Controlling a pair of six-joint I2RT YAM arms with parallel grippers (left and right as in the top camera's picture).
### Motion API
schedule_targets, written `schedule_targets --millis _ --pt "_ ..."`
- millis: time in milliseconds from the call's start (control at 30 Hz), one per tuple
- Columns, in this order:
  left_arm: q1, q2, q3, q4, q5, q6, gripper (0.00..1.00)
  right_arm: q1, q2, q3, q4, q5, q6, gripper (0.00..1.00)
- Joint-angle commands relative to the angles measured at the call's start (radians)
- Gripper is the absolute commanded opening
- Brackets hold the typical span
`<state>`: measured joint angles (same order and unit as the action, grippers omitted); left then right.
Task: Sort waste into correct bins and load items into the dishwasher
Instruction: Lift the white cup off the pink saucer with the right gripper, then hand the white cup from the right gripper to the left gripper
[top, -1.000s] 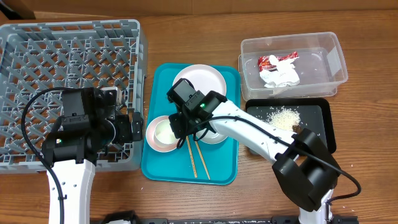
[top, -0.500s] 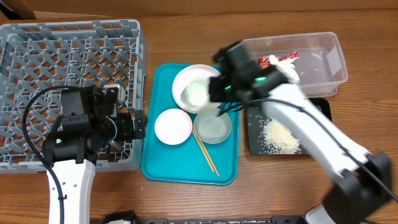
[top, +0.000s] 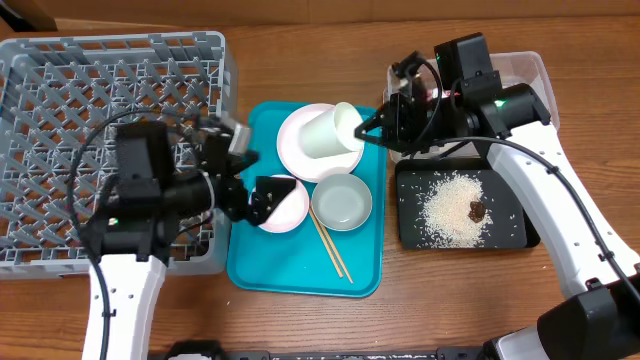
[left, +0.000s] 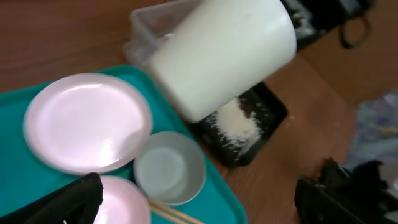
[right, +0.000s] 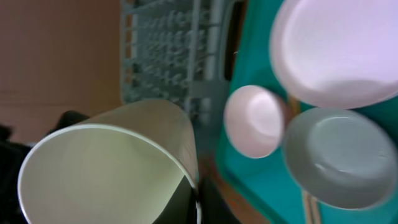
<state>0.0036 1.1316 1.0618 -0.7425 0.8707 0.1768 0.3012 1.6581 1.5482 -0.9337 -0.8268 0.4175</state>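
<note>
Pinching the lifted small white cup, the right pincer is holding it sideways. Spread left pincer is approaching, likely for handover.

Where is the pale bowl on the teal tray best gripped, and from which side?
Pinch the rim of the pale bowl from above, one finger inside, one outside. It sits upright and open-topped, and is probably too wide to span. Its near right edge looks freest: the chopsticks lie at its lower left and the pink saucer is on its left.

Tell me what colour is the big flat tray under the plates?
Teal. The flat rectangular tray shows best in the overhead view.
</note>
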Motion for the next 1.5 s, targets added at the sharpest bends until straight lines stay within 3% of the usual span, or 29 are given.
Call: schedule_targets --millis 0,133,433,700,1167,1467 --pt "-0.068 0.032 0.02 0.049 0.154 0.082 1.0 -0.006 -0.004 0.011 0.03 -0.338 -0.002 0.04" --pt "-0.107 0.055 0.02 0.121 0.15 0.082 0.96 -0.006 -0.004 0.011 0.031 -0.457 -0.002 0.04" --pt "-0.107 0.056 0.02 0.246 0.168 0.077 0.94 -0.006 -0.004 0.011 0.03 -0.469 -0.002 0.04" --pt "-0.107 0.056 0.02 0.327 0.253 0.078 0.81 -0.006 -0.003 0.011 0.03 -0.465 -0.002 0.05" --pt "-0.107 0.056 0.02 0.44 0.306 0.065 0.84 -0.006 -0.001 0.011 0.008 -0.458 -0.001 0.05" --pt "-0.107 0.058 0.02 0.396 0.308 0.063 0.83 -0.006 0.0 0.011 0.023 -0.493 -0.001 0.05"
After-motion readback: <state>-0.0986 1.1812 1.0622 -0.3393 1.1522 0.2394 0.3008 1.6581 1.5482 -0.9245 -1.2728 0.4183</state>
